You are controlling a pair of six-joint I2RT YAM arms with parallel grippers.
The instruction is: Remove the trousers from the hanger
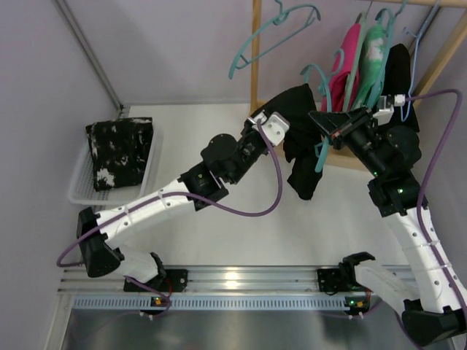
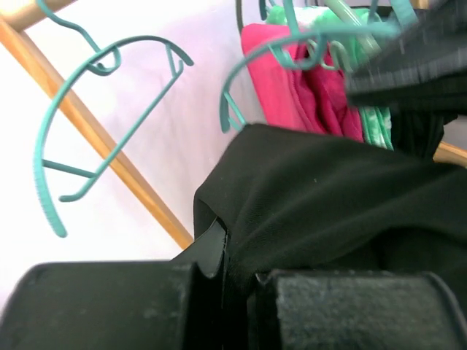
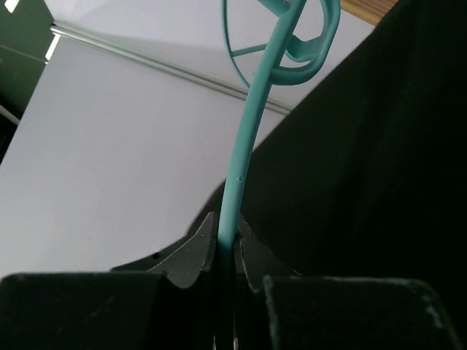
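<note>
Top external: the trousers (image 1: 303,157) hang off the table in front of the wooden rack (image 1: 255,65), right of centre, between the two arms. Plain matte black soft fabric, bunched broad at the top and narrowing to a limp tail. Long axis runs from the rack end down toward the near edge of the view.

Left wrist: the cloth shows soft diagonal folds. The left gripper (image 2: 222,255) has its jaws pressed together on an edge of the fabric.

Right wrist: the hanger (image 3: 238,160) is slim, smooth teal plastic, round in section. Its rod rises straight out of the right gripper (image 3: 227,244), whose jaws are clamped on it, then bends into a curved loop at the far end. Black fabric fills the right side, just beside the rod.

Outward: on the rack, an empty teal hanger (image 1: 273,36), a pink garment (image 1: 352,62) and a green garment (image 1: 373,55) with white patches. Far left, a white wire basket (image 1: 82,186) holds a folded black cloth speckled with white (image 1: 120,149).
</note>
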